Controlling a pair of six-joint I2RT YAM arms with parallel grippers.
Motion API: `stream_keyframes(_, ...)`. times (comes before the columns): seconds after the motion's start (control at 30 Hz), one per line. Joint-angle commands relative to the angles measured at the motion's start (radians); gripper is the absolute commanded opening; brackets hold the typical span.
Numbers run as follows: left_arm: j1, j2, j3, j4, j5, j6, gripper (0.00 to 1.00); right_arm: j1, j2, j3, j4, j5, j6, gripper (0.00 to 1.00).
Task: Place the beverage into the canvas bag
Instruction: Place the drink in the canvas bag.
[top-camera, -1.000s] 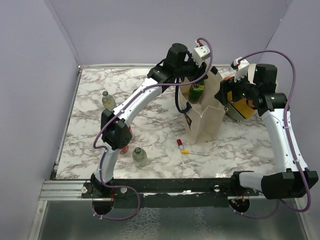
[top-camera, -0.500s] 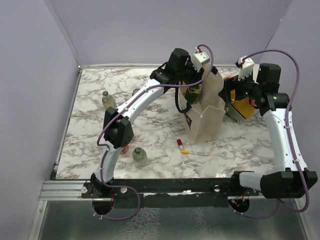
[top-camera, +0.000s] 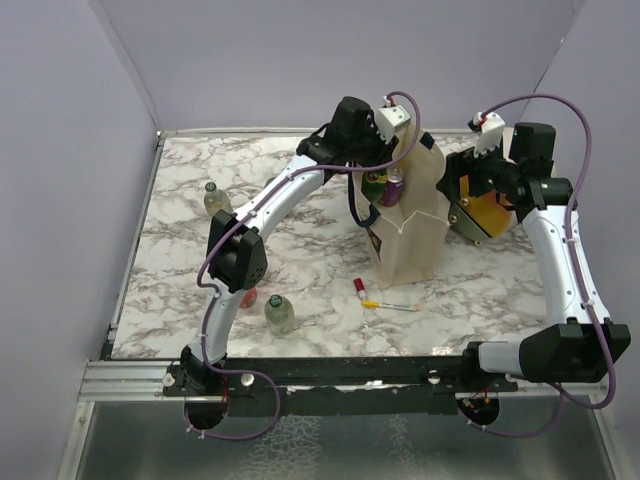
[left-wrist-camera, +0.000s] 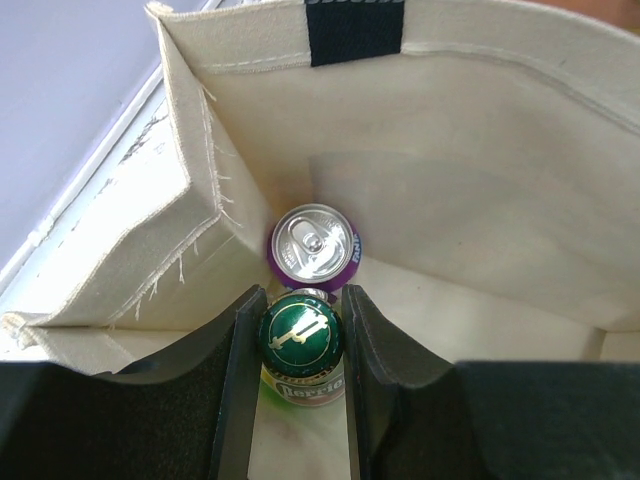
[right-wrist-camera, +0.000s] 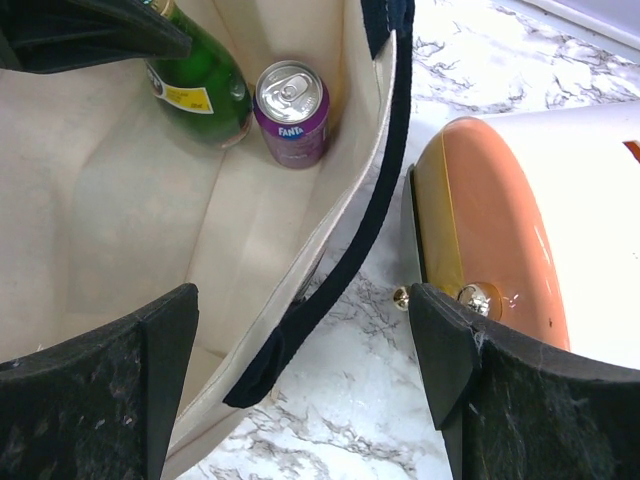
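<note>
The canvas bag (top-camera: 412, 240) stands right of centre on the tabletop (top-camera: 300, 250), with a can (left-wrist-camera: 315, 247) and, just beside it, the beverage bottle (left-wrist-camera: 300, 338) inside, a cylindrical container (top-camera: 482, 215) just right of it, a pen (top-camera: 390, 305) below it in the frame, a second bottle (top-camera: 216, 198) far left and a third bottle (top-camera: 280, 313) lower left.

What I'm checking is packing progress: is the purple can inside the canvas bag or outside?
Inside: the purple can stands upright on the floor of the canvas bag, cloth walls around it, beside the green bottle.
</note>
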Motion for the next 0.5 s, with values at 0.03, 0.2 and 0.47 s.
stream_keyframes(0.03,0.004,0.004,0.027,0.112,-0.021,0.056,0.00,-0.006,0.018,0.048,0.036,0.010,-0.008,0.85)
stream_keyframes(0.2,0.006,0.034,0.048,0.123,-0.029,0.043,0.00,-0.006,0.033,0.059,0.038,0.012,-0.009,0.85)
stream_keyframes(0.47,0.006,0.076,0.073,0.167,-0.067,-0.018,0.00,-0.006,0.053,0.069,0.039,0.011,-0.019,0.85)
